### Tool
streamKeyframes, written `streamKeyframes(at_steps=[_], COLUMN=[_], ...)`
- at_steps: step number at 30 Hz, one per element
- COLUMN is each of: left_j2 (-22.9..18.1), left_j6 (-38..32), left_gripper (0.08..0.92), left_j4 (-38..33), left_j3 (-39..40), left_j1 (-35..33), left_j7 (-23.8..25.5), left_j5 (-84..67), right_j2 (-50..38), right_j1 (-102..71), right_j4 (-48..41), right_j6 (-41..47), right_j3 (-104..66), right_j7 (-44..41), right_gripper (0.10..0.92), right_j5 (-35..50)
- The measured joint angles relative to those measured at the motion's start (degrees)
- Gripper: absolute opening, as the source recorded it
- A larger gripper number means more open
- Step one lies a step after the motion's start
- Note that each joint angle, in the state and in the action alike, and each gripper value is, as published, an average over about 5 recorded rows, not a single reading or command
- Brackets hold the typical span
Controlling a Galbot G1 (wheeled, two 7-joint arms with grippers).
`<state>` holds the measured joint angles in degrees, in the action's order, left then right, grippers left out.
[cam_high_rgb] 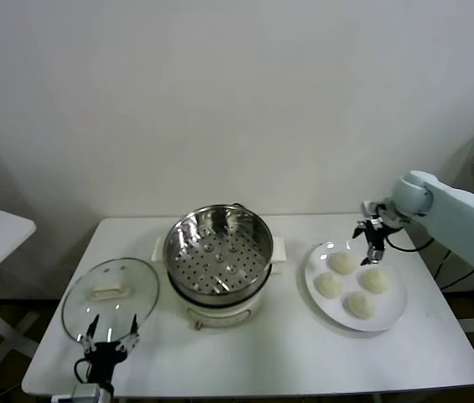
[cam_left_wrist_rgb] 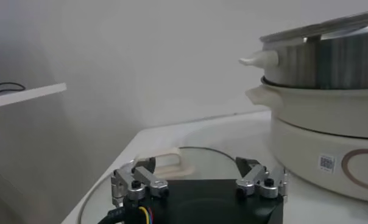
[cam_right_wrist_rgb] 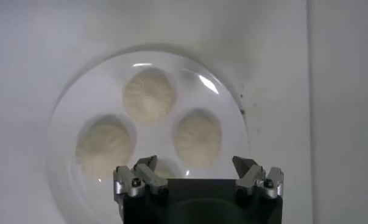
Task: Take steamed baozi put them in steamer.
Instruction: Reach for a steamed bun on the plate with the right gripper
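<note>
Near the front left corner of the white counter (cam_high_rgb: 304, 353), the left claw (cam_high_rgb: 108, 335) waits with its fingers spread and nothing between them, just at the near rim of a round clear glass lid (cam_high_rgb: 111, 299) with a pale handle. It looks parked; if it swung right without lifting, it could clip the lid and slide it toward the front edge.

At the middle of the counter, toward the back edge, stands the round shiny stainless-steel steamer (cam_high_rgb: 218, 252) on its cream-white base, its perforated tray bare. No bun is in it yet, so the task seems barely begun.

Toward the right edge lies a flat round white plate (cam_high_rgb: 393, 311) carrying the four small off-white dome-shaped steamed baozi (cam_high_rgb: 352, 284), set close together. The right claw (cam_high_rgb: 374, 245) hovers over the back of the plate, fingers wide apart and holding nothing; its wrist view shows three buns (cam_right_wrist_rgb: 148, 95) ahead of it and a fourth mostly hidden under the claw body.

The likely trouble is in the pick. The buns sit so near each other that a finger coming down beside one could press into its neighbour or push it off the plate. They look soft, so a hard squeeze may dent one, and a light one may let the smooth dome slip out on the way over the steamer's tall rim.
</note>
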<state>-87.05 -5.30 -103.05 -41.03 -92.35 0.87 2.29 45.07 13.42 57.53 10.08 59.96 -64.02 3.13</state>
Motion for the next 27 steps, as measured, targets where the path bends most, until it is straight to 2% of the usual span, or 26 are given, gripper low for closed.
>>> streamKeyframes(at_steps=[12, 27], left_j2=[0.1, 0.2], left_j6=[-0.2, -0.4], left_gripper=[0.823, 0.823], left_j4=[0.5, 0.5], left_j3=[-0.2, -0.1], left_j1=[-0.1, -0.2], left_j7=[0.0, 0.0], left_j5=[0.8, 1.4], right_j2=[5.2, 8.5], right_j1=[-5.6, -9.0], right_j4=[-7.0, -11.7], right_j6=[-1.3, -2.4], right_j3=[-4.6, -9.2], right_j7=[1.1, 3.4], right_gripper=[0.823, 0.822], right_j5=[-5.1, -7.9])
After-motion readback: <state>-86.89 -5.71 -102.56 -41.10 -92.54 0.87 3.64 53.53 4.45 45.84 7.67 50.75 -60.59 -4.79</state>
